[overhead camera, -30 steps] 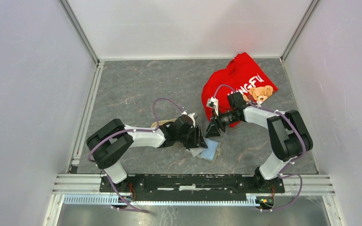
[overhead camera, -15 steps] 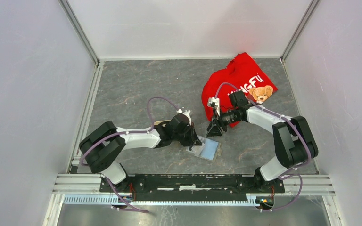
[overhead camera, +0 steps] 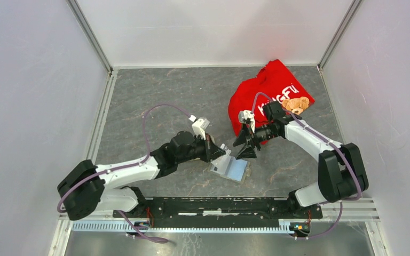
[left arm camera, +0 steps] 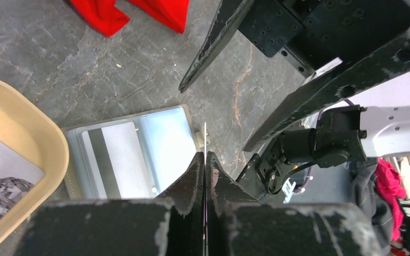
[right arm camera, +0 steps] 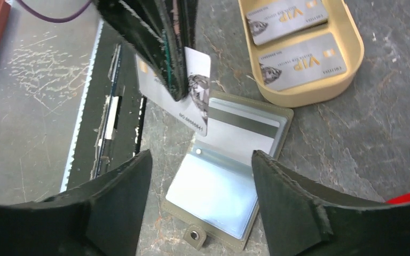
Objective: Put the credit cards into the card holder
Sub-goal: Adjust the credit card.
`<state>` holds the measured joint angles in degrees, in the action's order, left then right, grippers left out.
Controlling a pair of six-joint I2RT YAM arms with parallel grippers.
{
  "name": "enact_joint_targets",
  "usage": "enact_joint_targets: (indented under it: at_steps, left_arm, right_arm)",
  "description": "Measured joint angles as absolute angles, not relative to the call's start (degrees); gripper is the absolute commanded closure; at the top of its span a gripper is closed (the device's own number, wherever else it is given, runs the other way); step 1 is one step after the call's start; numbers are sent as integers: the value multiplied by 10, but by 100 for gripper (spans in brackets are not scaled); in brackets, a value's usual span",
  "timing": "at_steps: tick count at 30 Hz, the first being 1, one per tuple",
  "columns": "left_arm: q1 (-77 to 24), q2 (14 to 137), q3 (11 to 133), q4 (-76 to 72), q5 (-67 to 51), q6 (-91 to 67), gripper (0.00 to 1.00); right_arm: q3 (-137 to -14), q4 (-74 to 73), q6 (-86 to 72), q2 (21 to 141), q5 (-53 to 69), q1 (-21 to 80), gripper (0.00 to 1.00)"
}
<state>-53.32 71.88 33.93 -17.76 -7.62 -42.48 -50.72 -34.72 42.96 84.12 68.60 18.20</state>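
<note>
Card holder (overhead camera: 230, 168), near-edge ctr: overhead access blocked by L gripper (overhead camera: 220, 151) clamping card (right arm camera: 196, 101) and R gripper (overhead camera: 244, 148), jaws spread. Tray (right arm camera: 299, 97) just beside holder. Red shirt (overhead camera: 269, 88) fills far-right corner. Far-left corner: unobstructed.

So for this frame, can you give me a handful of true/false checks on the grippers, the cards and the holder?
1. The left gripper is shut on a credit card. True.
2. The right gripper grips a second card. False: its jaws stand wide open and empty above the card holder.
3. The card holder is folded shut. False: it lies open on the table, with one card already in a pocket.
4. Two VIP cards lie in the beige tray. True.
5. The red shirt covers the card holder. False: the shirt lies apart from it, toward the far right corner.
</note>
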Motion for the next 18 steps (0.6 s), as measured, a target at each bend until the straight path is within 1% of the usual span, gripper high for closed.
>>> enact_joint_targets:
  at_steps: [4,7,11,13,15,16,18]
  left_arm:
    - [-533,691,287,-242,-79,-389,98]
    - [-533,691,275,-291,-95,-365,98]
    - [-534,699,275,-350,-122,-339,98]
    - [-535,703,275,-368,-132,-327,98]
    - [-537,709,276,-381,-142,-317,98]
    - [-538,712,276,-384,-146,-314,98]
    - [-539,717,276,-390,-155,-305,98]
  right_arm:
    - [-496,-337,418,814,712,182,20]
    - [-471,-295,374,790,735,181,22]
    - [-464,-274,351,789,755,181,25]
    - [-464,-273,349,790,759,181,29]
    - [-465,-280,356,794,764,181,37]
    - [-465,-286,364,796,766,181,41]
    - [-467,-304,379,800,772,181,52]
